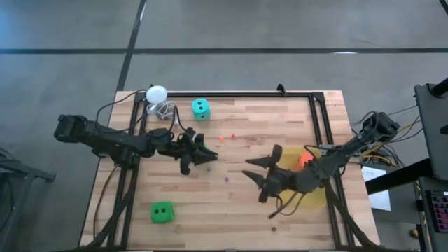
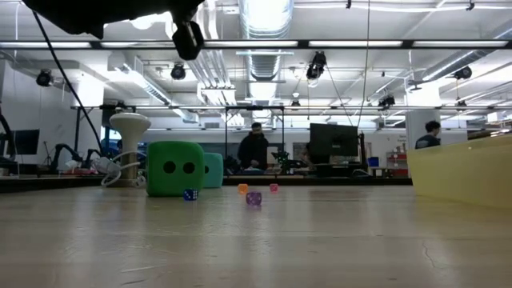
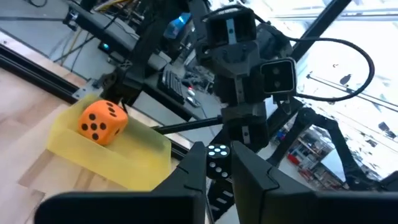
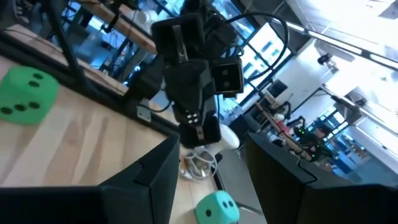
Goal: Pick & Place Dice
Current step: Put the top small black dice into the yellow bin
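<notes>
L gripper (image 1: 208,155) mid-table, clamped on a small black die (image 3: 217,160) | R gripper (image 1: 255,178) facing it, fingers apart, empty | orange die (image 1: 304,161) in yellow tray (image 1: 316,194) | I'd carry level over tray, release low.

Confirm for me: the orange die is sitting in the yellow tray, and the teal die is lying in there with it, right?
Not quite. The orange die is in the yellow tray, but the teal die is not in there with it. The high view shows it out on the wooden table, across from the tray and near the white ball.
</notes>
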Controlling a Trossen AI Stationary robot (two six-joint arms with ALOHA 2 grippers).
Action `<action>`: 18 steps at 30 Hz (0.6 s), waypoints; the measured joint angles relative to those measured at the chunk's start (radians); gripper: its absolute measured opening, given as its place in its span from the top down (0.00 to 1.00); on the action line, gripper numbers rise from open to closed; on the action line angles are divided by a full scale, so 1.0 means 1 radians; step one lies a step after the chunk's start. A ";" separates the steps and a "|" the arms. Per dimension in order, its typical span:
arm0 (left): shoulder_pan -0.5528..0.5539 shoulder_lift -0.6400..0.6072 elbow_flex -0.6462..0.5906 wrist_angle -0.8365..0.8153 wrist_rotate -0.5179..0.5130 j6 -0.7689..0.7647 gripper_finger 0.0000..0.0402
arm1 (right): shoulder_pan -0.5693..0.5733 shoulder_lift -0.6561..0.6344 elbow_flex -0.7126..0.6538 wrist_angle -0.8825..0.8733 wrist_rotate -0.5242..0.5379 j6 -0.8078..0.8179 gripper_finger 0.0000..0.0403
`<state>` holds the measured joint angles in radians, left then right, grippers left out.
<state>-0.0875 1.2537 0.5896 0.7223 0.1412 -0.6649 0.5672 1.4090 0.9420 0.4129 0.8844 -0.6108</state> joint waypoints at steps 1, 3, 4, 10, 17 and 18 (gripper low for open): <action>-0.001 0.000 0.000 0.001 0.007 -0.009 0.89 | -0.011 0.014 0.004 0.017 -0.014 -0.002 0.56; -0.005 0.000 0.000 0.001 0.010 -0.013 0.89 | -0.036 0.046 0.018 0.046 -0.058 0.009 0.56; -0.005 0.000 0.000 0.001 0.012 -0.009 0.89 | -0.047 0.062 0.030 0.061 -0.091 0.019 0.56; -0.013 0.000 -0.001 0.013 0.015 0.025 0.89 | -0.111 0.169 0.119 0.072 -0.156 0.004 0.51; -0.013 -0.001 0.000 0.015 0.052 0.033 0.89 | -0.137 0.284 0.232 0.056 -0.035 -0.056 0.41; -0.013 -0.001 0.000 0.014 0.054 0.033 0.89 | -0.137 0.292 0.240 0.056 -0.035 -0.061 0.40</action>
<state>-0.1005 1.2526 0.5892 0.7367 0.1956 -0.6319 0.4304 1.7011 1.1823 0.4690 0.8494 -0.6719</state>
